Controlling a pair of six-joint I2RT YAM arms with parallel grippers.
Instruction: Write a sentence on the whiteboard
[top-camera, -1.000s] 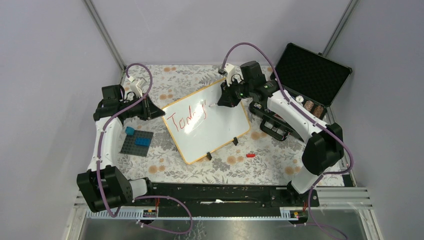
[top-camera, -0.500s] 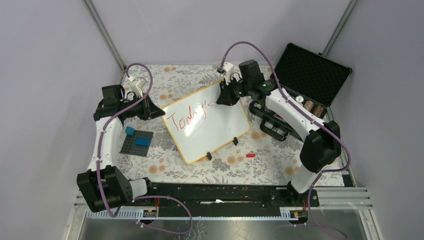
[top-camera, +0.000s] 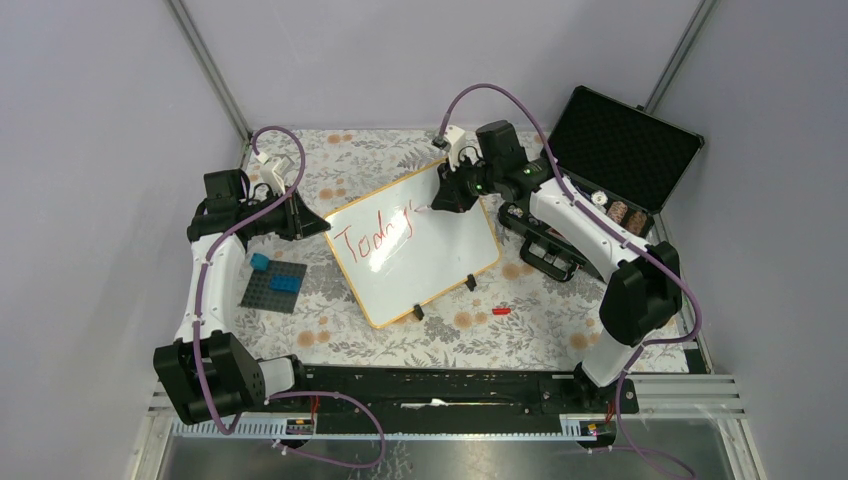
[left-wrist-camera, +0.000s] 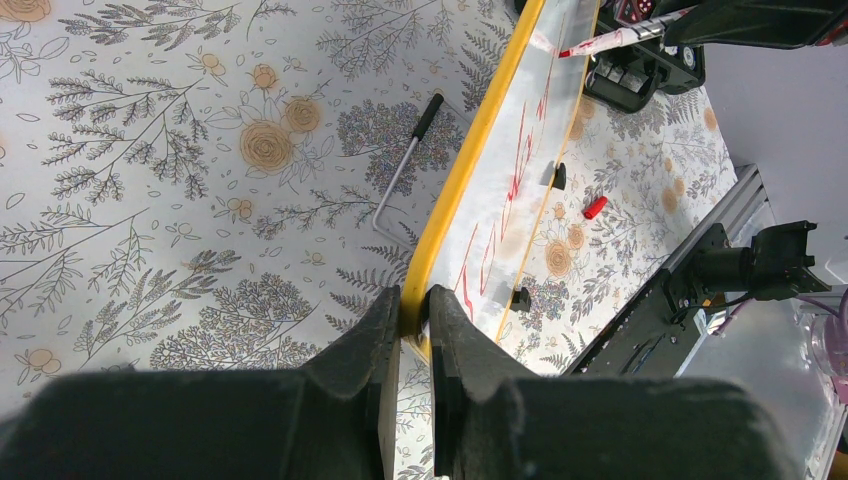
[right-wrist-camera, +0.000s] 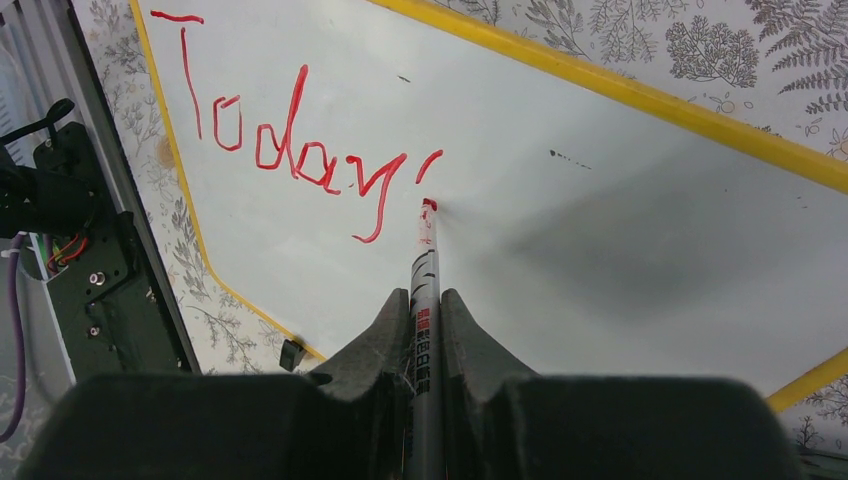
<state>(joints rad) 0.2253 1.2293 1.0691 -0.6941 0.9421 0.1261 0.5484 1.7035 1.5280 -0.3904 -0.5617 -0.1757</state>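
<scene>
right gripper (right-wrist-camera: 427, 300) clamped on marker (right-wrist-camera: 424, 275) | left gripper (left-wrist-camera: 412, 305) pinching whiteboard (left-wrist-camera: 468, 165) rim at 9 o'clock | we'd press lightly, run sentence (right-wrist-camera: 300, 150) toward 3 o'clock

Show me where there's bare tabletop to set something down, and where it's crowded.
Free: floral cloth between the orange-rimmed white whiteboard and the black base rail, left of the small red cap; also the far strip behind the board. Crowded: right, by the open black foam-lined case.
</scene>
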